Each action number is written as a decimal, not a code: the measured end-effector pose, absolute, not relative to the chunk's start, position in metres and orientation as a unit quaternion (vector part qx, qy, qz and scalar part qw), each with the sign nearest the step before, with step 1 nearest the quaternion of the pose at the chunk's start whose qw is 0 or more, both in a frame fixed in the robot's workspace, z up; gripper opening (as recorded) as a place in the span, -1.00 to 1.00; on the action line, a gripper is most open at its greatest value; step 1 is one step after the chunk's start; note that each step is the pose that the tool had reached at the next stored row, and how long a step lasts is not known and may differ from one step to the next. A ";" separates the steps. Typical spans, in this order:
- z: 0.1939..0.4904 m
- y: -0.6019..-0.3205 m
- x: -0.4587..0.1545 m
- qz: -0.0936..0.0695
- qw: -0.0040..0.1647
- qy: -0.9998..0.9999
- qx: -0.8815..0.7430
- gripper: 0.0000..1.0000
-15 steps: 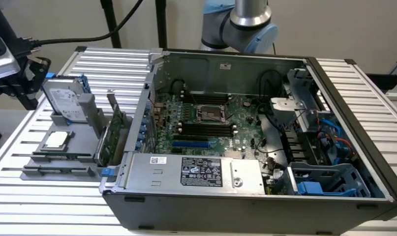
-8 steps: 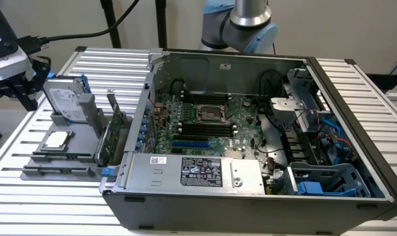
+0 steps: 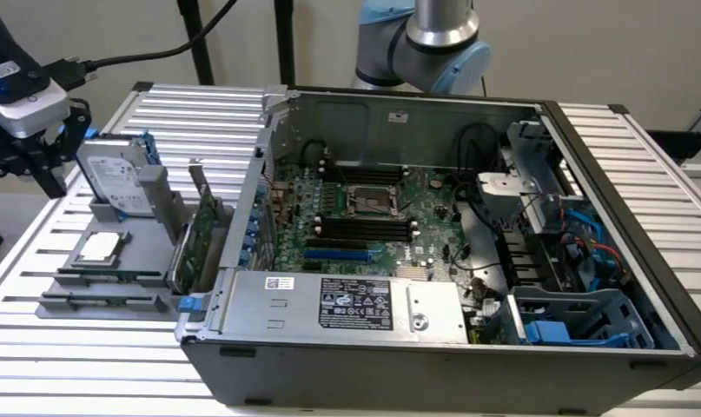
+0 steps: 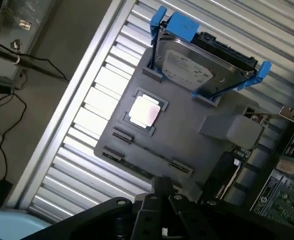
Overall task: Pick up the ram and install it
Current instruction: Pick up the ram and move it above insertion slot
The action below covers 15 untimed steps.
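While the gripper [image 3: 35,165] hangs over the grey tray [image 3: 61,288], on the exterior view's left of the computer case [image 3: 443,365], the case's black memory slots [image 3: 362,228] look unfilled, so installing seems undone; its power-supply label [image 3: 356,306] is unreadable. From the wrist, I cannot tell the jaws' state or the ram's whereabouts; the hard drive [image 4: 197,67] print is illegible.

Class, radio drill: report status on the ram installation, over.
Gripper outside the grey computer case, beside the silver hard drive with blue rails on the grey tray. Long black motherboard slots not yet filled. Upright green expansion card beside case wall.
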<state>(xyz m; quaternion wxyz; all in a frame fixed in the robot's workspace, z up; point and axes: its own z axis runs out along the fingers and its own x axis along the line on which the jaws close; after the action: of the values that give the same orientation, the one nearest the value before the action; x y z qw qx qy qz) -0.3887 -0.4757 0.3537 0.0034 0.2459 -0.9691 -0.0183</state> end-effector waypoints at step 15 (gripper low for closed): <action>0.348 -0.476 -0.389 -0.018 0.006 -0.927 0.376 -1.00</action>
<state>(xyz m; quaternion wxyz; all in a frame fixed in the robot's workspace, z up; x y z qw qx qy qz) -0.3887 -0.4757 0.3476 0.0059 0.3758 -0.9265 -0.0177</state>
